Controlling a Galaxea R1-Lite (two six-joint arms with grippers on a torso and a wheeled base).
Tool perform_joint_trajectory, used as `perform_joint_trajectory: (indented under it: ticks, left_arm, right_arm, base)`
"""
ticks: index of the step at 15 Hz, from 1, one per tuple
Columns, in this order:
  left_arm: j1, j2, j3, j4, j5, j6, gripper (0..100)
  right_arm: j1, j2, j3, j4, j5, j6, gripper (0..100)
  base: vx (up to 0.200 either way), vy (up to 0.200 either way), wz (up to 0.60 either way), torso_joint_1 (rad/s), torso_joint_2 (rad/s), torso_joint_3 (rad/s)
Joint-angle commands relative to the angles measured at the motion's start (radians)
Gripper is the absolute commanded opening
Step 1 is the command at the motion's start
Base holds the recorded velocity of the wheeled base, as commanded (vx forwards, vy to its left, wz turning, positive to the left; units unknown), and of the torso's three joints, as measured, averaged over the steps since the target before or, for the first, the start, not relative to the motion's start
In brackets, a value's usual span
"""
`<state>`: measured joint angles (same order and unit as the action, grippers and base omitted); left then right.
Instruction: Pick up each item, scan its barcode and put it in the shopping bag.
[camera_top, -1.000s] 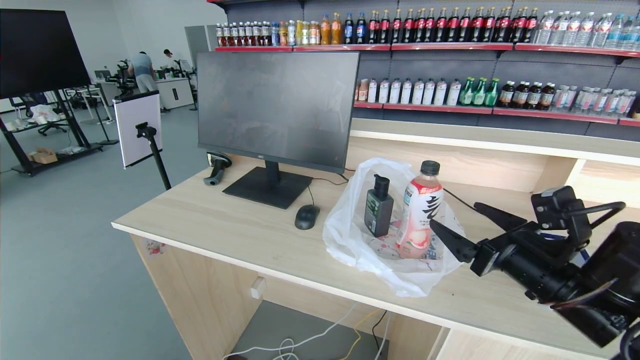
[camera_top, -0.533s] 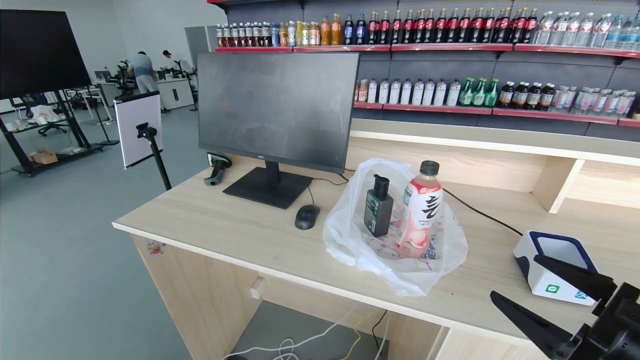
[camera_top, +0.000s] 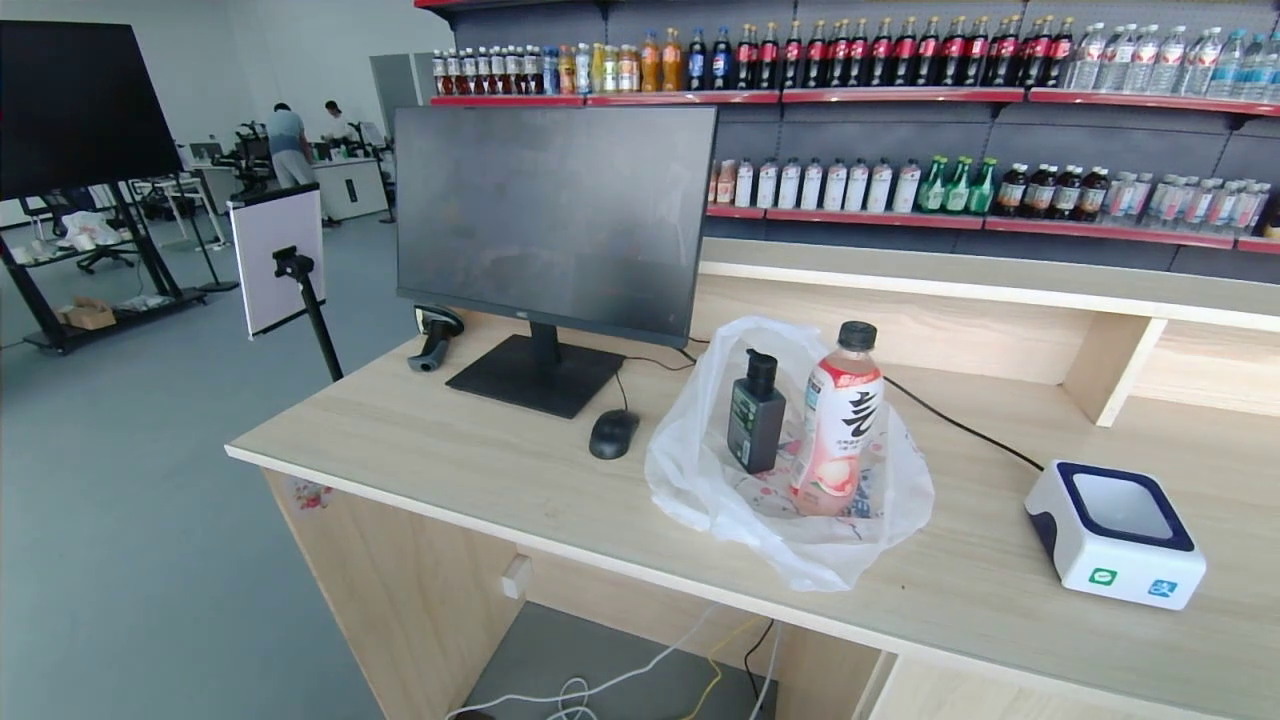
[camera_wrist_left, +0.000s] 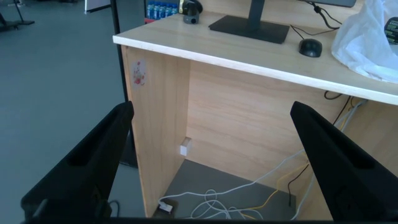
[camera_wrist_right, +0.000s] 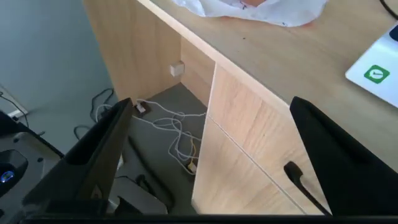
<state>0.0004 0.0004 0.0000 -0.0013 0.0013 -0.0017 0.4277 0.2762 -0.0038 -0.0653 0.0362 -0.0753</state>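
Translucent white plastic shopping bag (camera_top: 690, 480) sits centre-right in the head frame on the wooden counter (camera_top: 450, 450), its mouth spread wide, probably so items go in upright. The pink drink bottle (camera_top: 838, 430) and dark pump bottle (camera_top: 756, 415) both stand inside it, just beside each other. The barcode scanner box (camera_top: 1115, 535) is at lower right, window facing up, apart from the bag. The left gripper (camera_wrist_left: 211, 162) and right gripper (camera_wrist_right: 211, 158) are both spread wide and empty, hanging low in front of the counter; looks like a parked pose. Both items are bagged, so the task looks done or close to it.
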Motion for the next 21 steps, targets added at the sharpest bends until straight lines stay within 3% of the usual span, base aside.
perform_joint_trajectory:
  ticks: [1, 4, 6, 7, 9, 13, 21]
  left_arm:
    - [0.001, 0.001, 0.000, 0.000, 0.000, 0.002, 100]
    - [0.000, 0.000, 0.000, 0.000, 0.000, 0.002, 100]
    - [0.001, 0.000, 0.000, 0.000, 0.000, 0.000, 100]
    - [0.001, 0.000, 0.000, 0.000, 0.000, 0.000, 100]
    - [0.000, 0.000, 0.000, 0.000, 0.000, 0.000, 100]
    - [0.000, 0.000, 0.000, 0.000, 0.000, 0.000, 100]
    - [0.001, 0.000, 0.000, 0.000, 0.000, 0.000, 100]
  right_arm:
    - [-0.150, -0.195, 0.004, 0.064, -0.021, 0.035, 100]
    - [-0.300, -0.155, 0.004, 0.065, -0.021, 0.043, 100]
    - [-0.454, -0.146, 0.004, 0.064, -0.021, 0.057, 100]
    - [-0.475, -0.150, 0.004, 0.064, -0.021, 0.060, 100]
    - [-0.423, -0.241, 0.004, 0.065, -0.019, 0.052, 100]
    - [-0.426, -0.276, 0.004, 0.067, -0.016, 0.039, 100]
    - [-0.426, -0.276, 0.004, 0.067, -0.018, 0.042, 100]
  base:
    - [0.000, 0.000, 0.00, 0.000, 0.00, 0.000]
    - [0.000, 0.000, 0.00, 0.000, 0.00, 0.000]
    - [0.000, 0.000, 0.00, 0.000, 0.00, 0.000]
    - [0.000, 0.000, 0.00, 0.000, 0.00, 0.000]
    - [0.000, 0.000, 0.00, 0.000, 0.00, 0.000]
    - [0.000, 0.000, 0.00, 0.000, 0.00, 0.000]
    - [-0.200, 0.000, 0.00, 0.005, 0.00, 0.003]
